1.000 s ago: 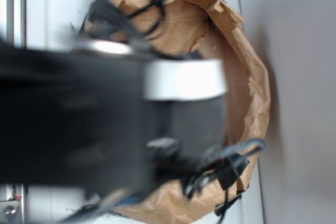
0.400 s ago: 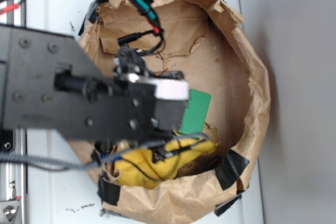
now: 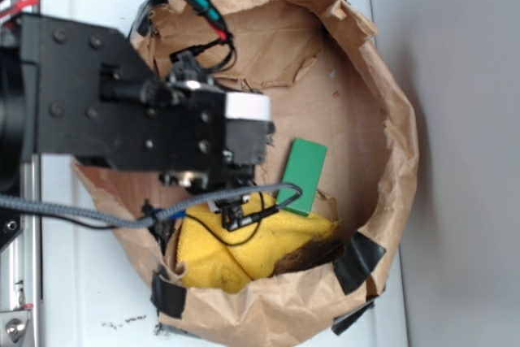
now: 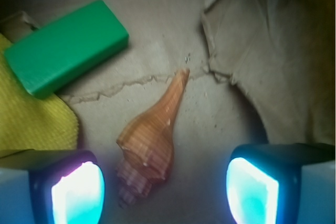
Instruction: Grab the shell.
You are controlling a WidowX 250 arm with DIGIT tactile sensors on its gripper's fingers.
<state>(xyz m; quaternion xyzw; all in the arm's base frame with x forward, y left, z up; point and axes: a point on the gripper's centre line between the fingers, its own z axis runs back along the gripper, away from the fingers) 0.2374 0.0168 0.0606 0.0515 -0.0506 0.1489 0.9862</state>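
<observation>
Two neighbours, green block (image 4: 65, 46) and yellow cloth (image 4: 31, 121), flank the shell (image 4: 149, 140); jaws spread, empty.

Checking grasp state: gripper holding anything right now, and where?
Nothing held. The gripper is open, its fingers apart, with the shell lying on the paper between them, untouched.

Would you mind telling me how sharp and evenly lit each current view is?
Wrist view: the shell is fairly sharp, while the fingers glow overexposed cyan-white and the upper right corner falls into shadow. Exterior view: evenly lit, mildly soft; the arm hides the shell.
</observation>
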